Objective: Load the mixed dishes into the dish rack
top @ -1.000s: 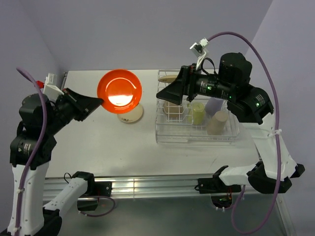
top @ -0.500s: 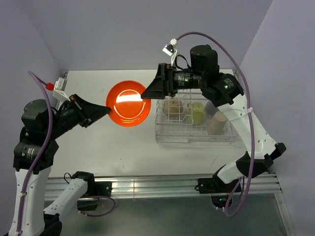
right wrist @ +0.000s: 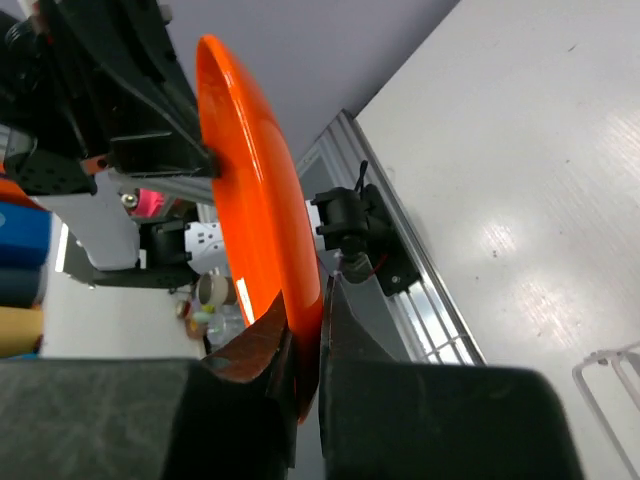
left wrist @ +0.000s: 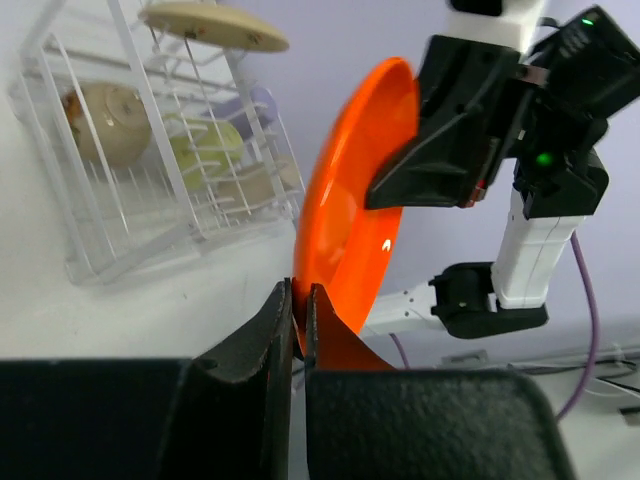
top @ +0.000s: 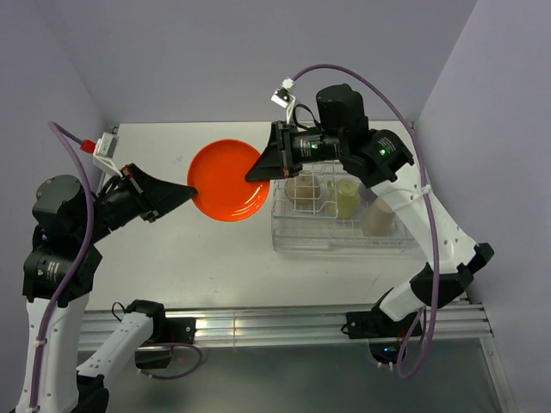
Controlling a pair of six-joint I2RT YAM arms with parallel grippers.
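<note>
Closed tight, left gripper (top: 185,196) and right gripper (top: 252,175) each pinch the round orange plastic plate (top: 228,181); mismatched pulls could drop it

orange plate (top: 225,179) (bright), clear wire rack (top: 344,238), yellow-green cup (top: 347,199)

Right tool (right wrist: 305,318) clamped on orange plate (right wrist: 250,200) rim; plate edge-on; left tool (right wrist: 200,155) at far rim
</note>
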